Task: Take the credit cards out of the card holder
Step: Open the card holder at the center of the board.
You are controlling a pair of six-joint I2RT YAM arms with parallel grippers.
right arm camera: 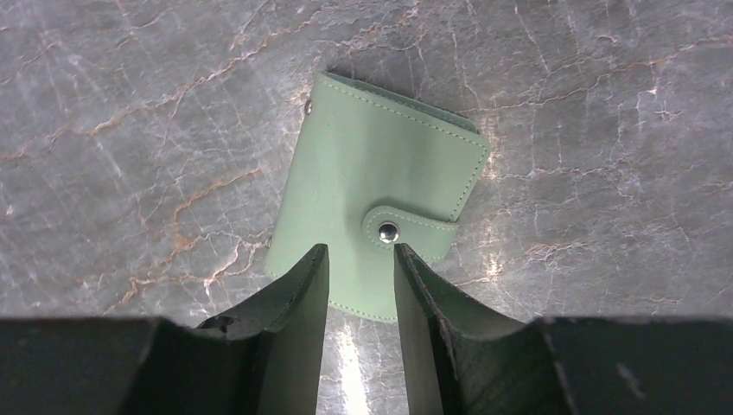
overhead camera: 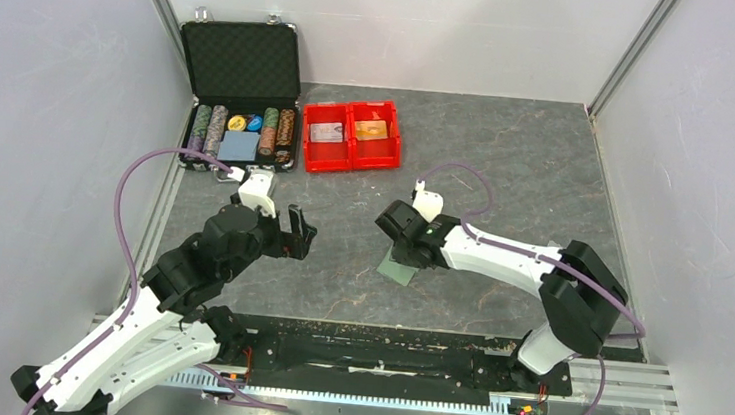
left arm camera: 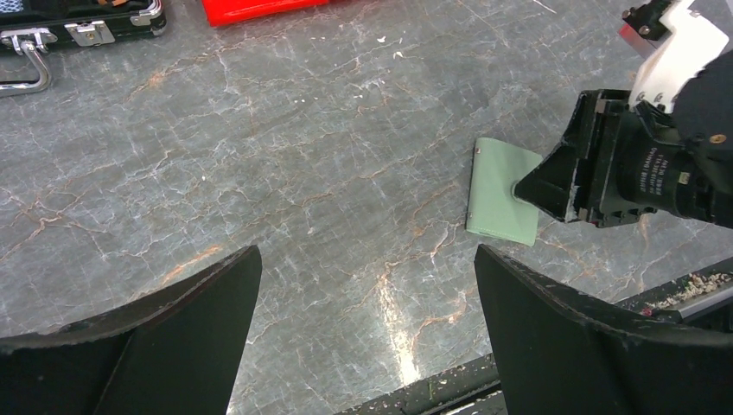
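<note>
Grey veined tabletop (overhead camera: 507, 170) fills the space between pale walls. Far to the left of the card holder (right arm camera: 372, 190) and toward the back sits an open poker-chip case (overhead camera: 240, 96). Nearer, on the same side and well apart from the holder, the left pincer (overhead camera: 299, 232) hangs spread wide with nothing in it. Behind the holder a red bin (overhead camera: 348, 131) seems to hold a whitish card (overhead camera: 326, 133) and an orange card (overhead camera: 372, 130), but the emptying looks still to be done. The holder lies flat mid-table, folded, its strap snapped. Directly over its near edge the right pincer (right arm camera: 360, 252) stands part-spread, gripping nothing. The best move now is to bring it onto the strap and close, so the snap can be pulled open.
</note>
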